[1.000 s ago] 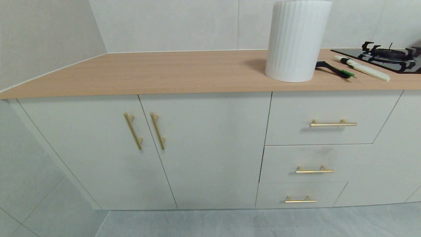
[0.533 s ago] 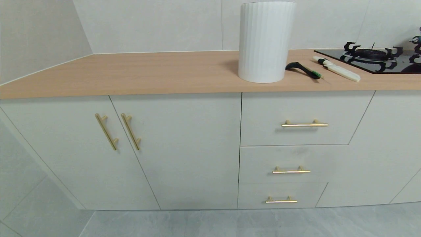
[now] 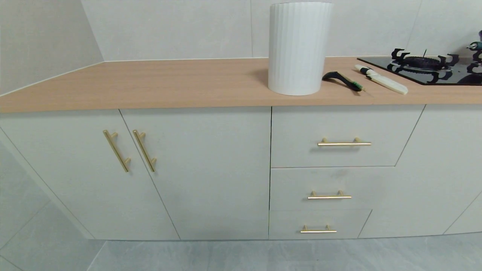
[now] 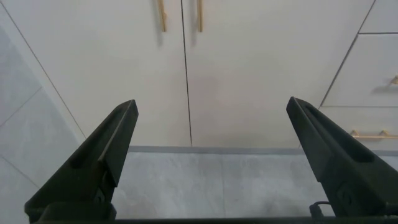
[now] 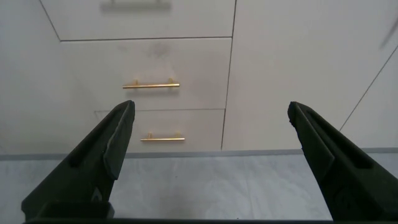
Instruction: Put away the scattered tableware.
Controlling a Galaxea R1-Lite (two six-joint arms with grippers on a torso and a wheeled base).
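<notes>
left wrist view has the left gripper (image 4: 211, 106) with its two dark fingers spread wide and gripping nothing, facing the pale double cabinet doors (image 4: 249, 74) and the grey floor (image 4: 205, 180) below them. right wrist view has the right gripper (image 5: 210, 107) spread just as wide, also gripping nothing, facing the lower drawers (image 5: 149, 62) with their gold handles. in the head view, on the wooden countertop (image 3: 169, 82), a tall white ribbed container (image 3: 297, 49) stands above the top drawer. just beside it on the robot's right lie a black-handled utensil (image 3: 340, 78) and a white knife (image 3: 382, 79), near each other but apart, with the black hob (image 3: 421, 75) past them.
</notes>
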